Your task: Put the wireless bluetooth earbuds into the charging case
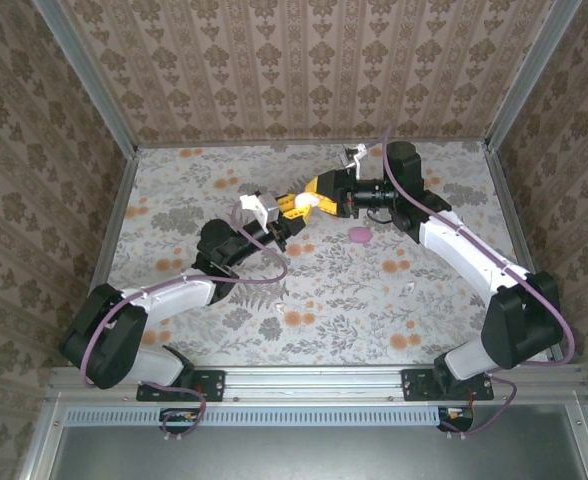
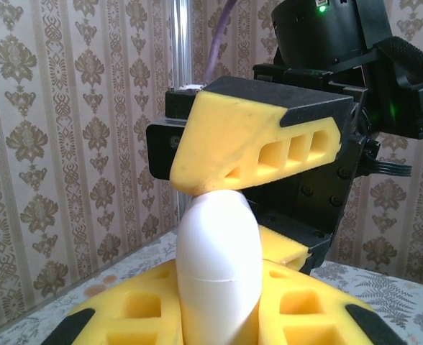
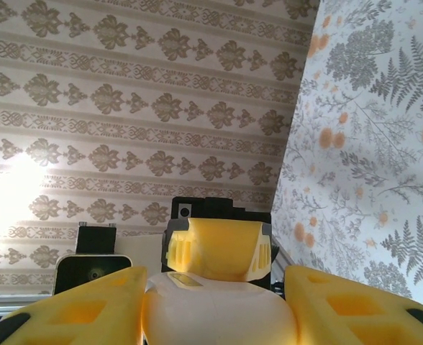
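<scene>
Your left claw (image 1: 294, 208) is clamping the white charging case (image 2: 219, 266) by its lower half and holding it above the table (image 1: 354, 310). Your right claw (image 3: 219, 305) is straddling the case's other end, fingers half open. One pad (image 2: 255, 144) is touching its tip; firm clamping cannot be told. A pink case (image 1: 359, 235) is lying on the table, just beside the right arm.

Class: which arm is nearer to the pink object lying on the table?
Right. The right arm passes just beyond the pink object, on its far right side; the left arm lies well to its left.
</scene>
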